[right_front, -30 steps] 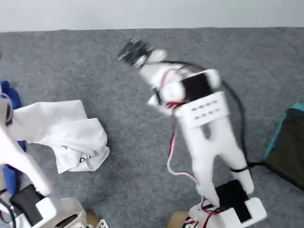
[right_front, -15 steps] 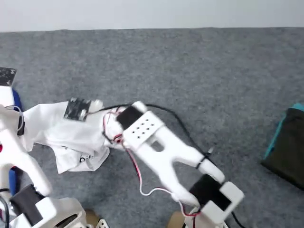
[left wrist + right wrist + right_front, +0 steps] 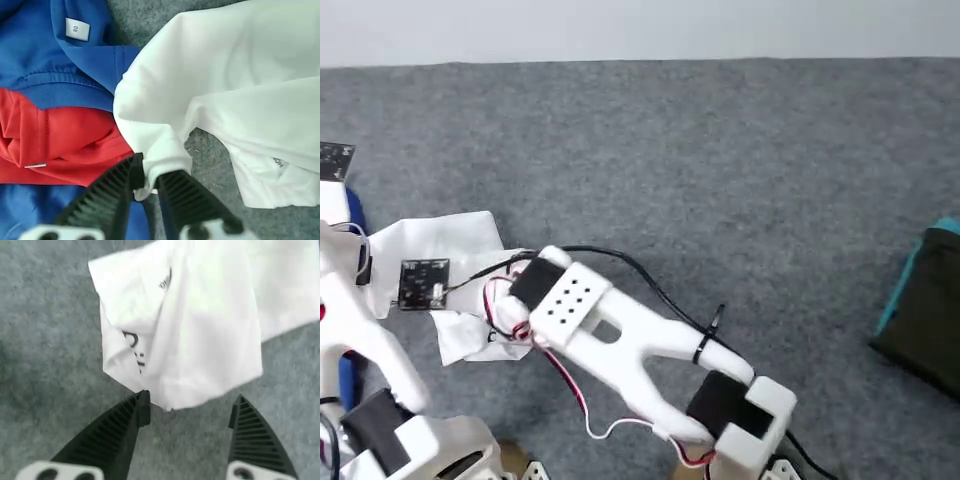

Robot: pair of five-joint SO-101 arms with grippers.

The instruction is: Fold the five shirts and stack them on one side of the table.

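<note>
A crumpled white shirt (image 3: 450, 245) lies at the table's left side. In the left wrist view my left gripper (image 3: 150, 175) is shut on a fold at the white shirt's (image 3: 240, 90) edge, just over a red shirt (image 3: 60, 140) and a blue shirt (image 3: 60, 60). The right arm (image 3: 570, 300) stretches leftward across the front of the table, its wrist over the shirt. My right gripper (image 3: 191, 407) is open, its fingers straddling the lower corner of the white shirt (image 3: 200, 325) from just above.
A dark shirt with a teal edge (image 3: 925, 310) lies at the right edge of the grey carpeted table (image 3: 720, 150). A sliver of blue cloth (image 3: 355, 210) shows behind the left arm (image 3: 350, 300). The arm bases stand along the front edge.
The right arm swung from the middle back of the table down and left until its wrist came over the white shirt. The shirt barely changed shape under it.
</note>
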